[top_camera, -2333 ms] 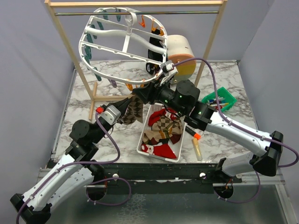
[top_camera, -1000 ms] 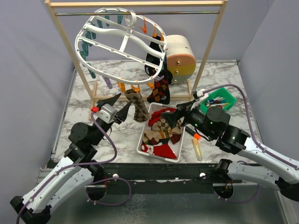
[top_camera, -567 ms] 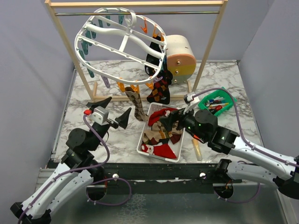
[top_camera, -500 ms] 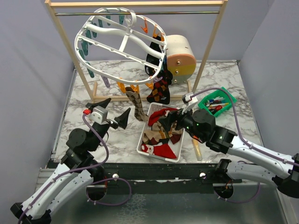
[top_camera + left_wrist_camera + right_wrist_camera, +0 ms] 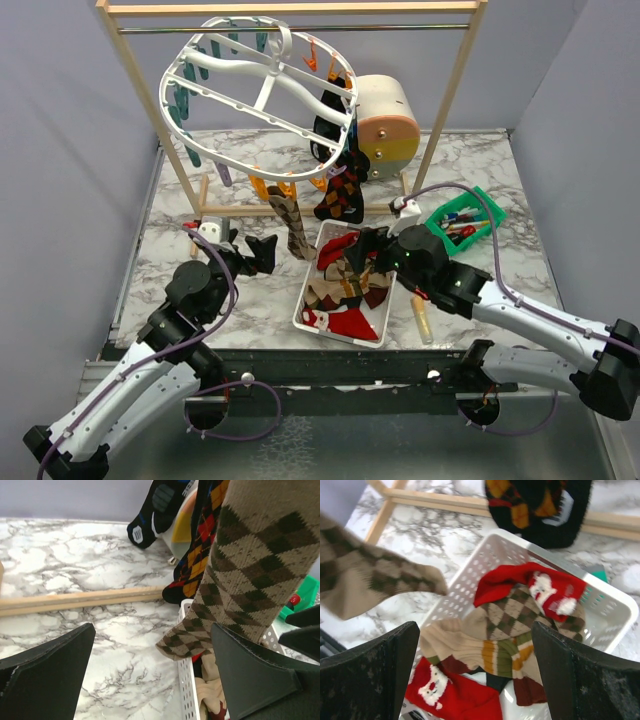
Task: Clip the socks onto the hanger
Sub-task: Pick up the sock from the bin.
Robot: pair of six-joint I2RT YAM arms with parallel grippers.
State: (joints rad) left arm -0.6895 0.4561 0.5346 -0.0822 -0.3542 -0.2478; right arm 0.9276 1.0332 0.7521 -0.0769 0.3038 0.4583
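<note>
Tan sock top off-frame, L wrist.

Brown argyle sock — hanging from hanger's orange clips

The socks are soft knitted cloth; the hanger smooth white plastic; the basket perforated white plastic; the rack pale bare wood; the tabletop smooth, marble-patterned.
</note>
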